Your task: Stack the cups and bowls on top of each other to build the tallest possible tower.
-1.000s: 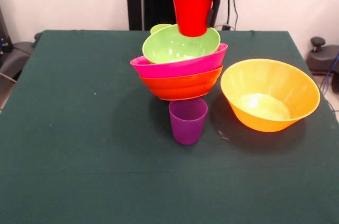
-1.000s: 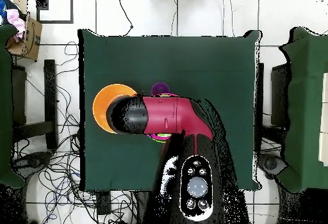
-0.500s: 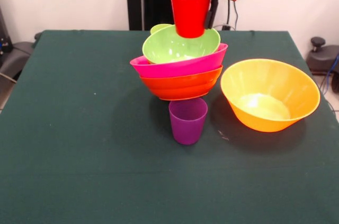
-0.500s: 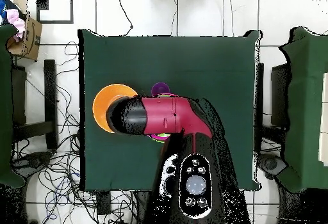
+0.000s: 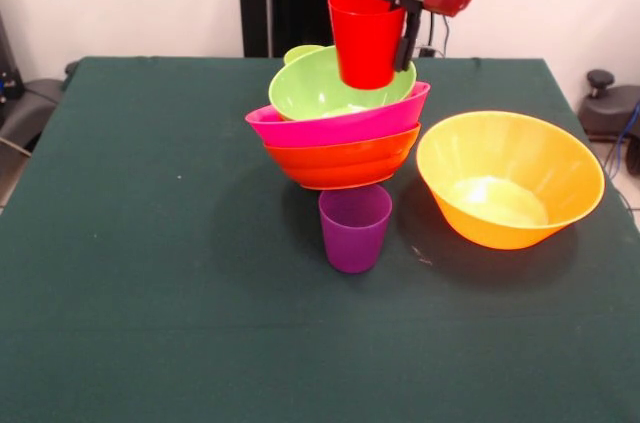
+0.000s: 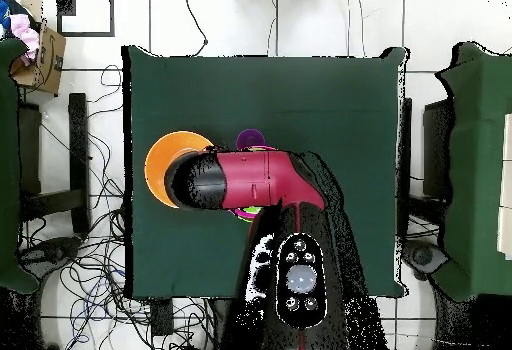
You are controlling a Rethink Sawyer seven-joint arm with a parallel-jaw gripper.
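From the front, the gripper (image 5: 385, 28) is closed on the rim of the red cup (image 5: 365, 38), holding it upright over the green bowl (image 5: 325, 91). That bowl tops the tower (image 5: 340, 128), above a pink bowl (image 5: 335, 128) and an orange-red bowl (image 5: 340, 163). A purple cup (image 5: 354, 228) stands just before it, and an orange bowl (image 5: 510, 178) sits beside.

From overhead, the arm (image 6: 245, 179) covers the tower and part of the orange bowl (image 6: 160, 161).

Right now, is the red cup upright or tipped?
Upright, mouth up: the red cup hangs in the hand just above the lime green bowl topping the tower.
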